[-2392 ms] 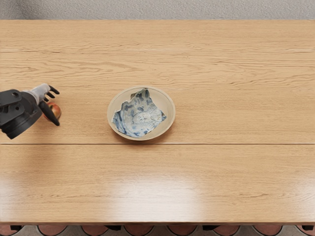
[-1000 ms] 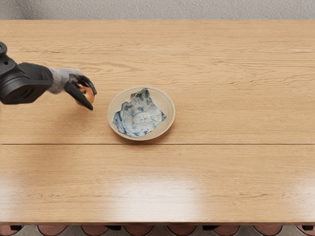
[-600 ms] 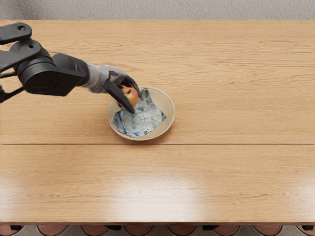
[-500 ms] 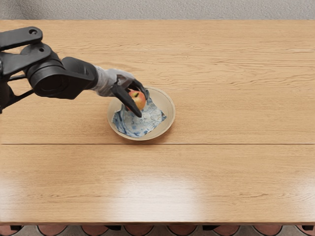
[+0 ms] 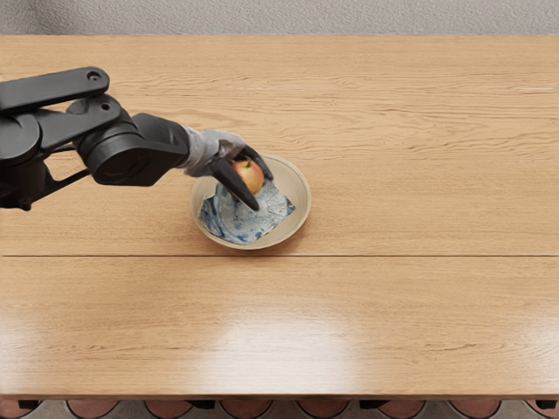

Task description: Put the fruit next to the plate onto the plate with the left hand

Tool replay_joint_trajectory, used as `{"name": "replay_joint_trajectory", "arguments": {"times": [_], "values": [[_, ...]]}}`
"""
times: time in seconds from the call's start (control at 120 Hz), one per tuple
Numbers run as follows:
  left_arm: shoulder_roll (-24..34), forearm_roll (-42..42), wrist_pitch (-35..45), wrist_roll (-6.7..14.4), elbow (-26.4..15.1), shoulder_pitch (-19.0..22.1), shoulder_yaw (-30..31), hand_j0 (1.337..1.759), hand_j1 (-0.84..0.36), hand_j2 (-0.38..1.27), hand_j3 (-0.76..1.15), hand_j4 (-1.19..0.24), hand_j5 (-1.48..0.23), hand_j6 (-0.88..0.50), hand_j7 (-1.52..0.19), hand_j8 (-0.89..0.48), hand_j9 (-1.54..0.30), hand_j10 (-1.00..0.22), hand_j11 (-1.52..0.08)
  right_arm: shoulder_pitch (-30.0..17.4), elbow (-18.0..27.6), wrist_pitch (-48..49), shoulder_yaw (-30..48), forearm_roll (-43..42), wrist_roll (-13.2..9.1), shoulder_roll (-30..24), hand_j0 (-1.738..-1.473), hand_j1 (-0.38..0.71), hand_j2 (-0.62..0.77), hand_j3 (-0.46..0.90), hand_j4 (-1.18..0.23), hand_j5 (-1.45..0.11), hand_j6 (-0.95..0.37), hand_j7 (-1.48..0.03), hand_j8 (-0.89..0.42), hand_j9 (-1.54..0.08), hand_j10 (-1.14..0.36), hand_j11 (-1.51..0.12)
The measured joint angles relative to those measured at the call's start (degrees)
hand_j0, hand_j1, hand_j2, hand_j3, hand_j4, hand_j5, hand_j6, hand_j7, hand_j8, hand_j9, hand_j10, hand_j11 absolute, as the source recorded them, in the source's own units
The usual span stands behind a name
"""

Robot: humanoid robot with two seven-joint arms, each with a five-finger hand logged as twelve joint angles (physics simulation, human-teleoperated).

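Fingers point(image 5: 236, 184) of the left hand point(image 5: 224, 159) curling tight around an apple point(image 5: 251, 175), blue-patterned plate point(image 5: 301, 199) sitting just beneath them, wooden table point(image 5: 419, 175) stretching below.

No readable text, label or number anywhere — none at all.

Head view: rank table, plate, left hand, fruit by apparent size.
1. table
2. plate
3. left hand, closed around the fruit
4. fruit, partly hidden by the fingers but clearly the smallest
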Motion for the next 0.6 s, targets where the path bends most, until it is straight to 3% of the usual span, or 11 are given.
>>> {"name": "replay_joint_trajectory", "arguments": {"times": [0.158, 0.375, 0.6], "values": [[0.1, 0.2, 0.7, 0.0, -0.2, 0.0, 0.2, 1.654, -0.20, 0.12, 0.00, -0.48, -0.63, -0.37, -0.64, -0.39, -0.65, -0.66, -0.66, 0.0, 0.0, 0.0, 0.0, 0.0, 0.0, 0.0, -1.658, -0.31, -0.01, 0.00, -0.04, -0.05, -0.04, -0.05, -0.04, -0.05, -0.03, -0.05], [0.3, 2.1, 2.7, 0.0, -2.2, -0.4, 0.9, 1.656, -0.16, 0.10, 0.00, -0.43, -0.56, -0.39, -0.56, -0.38, -0.57, -0.49, -0.57, 0.1, 0.0, 0.0, 0.0, 0.0, 0.0, 0.0, -1.658, -0.31, -0.01, 0.00, -0.04, -0.05, -0.04, -0.05, -0.04, -0.05, -0.03, -0.05], [1.0, 4.0, 4.6, 0.0, -4.4, -0.5, 1.3, 1.658, -0.03, 0.07, 0.00, -0.32, -0.42, -0.31, -0.42, -0.31, -0.42, -0.34, -0.42, 0.2, 0.0, 0.0, 0.0, 0.0, 0.0, 0.0, -1.658, -0.31, -0.01, 0.00, -0.03, -0.05, -0.04, -0.05, -0.03, -0.05, -0.03, -0.05]]}}
